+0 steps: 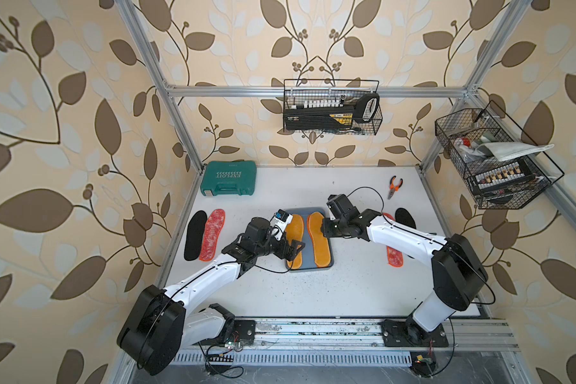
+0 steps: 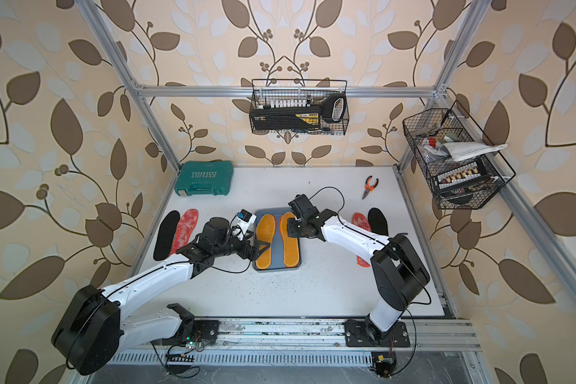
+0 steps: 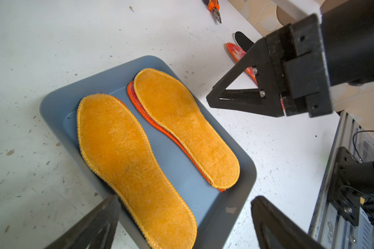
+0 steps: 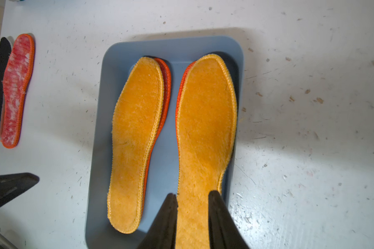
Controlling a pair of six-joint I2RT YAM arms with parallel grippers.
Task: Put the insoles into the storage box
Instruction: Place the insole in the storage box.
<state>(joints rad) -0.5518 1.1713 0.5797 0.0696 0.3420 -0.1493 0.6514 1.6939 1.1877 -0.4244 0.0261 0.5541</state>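
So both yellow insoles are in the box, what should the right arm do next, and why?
Probably raise the right gripper straight up. Its jaws stand parted over the middle of the yellow insole, which lies flat in the storage box, so it looks released; a red insole and a black insole wait on that arm's side.
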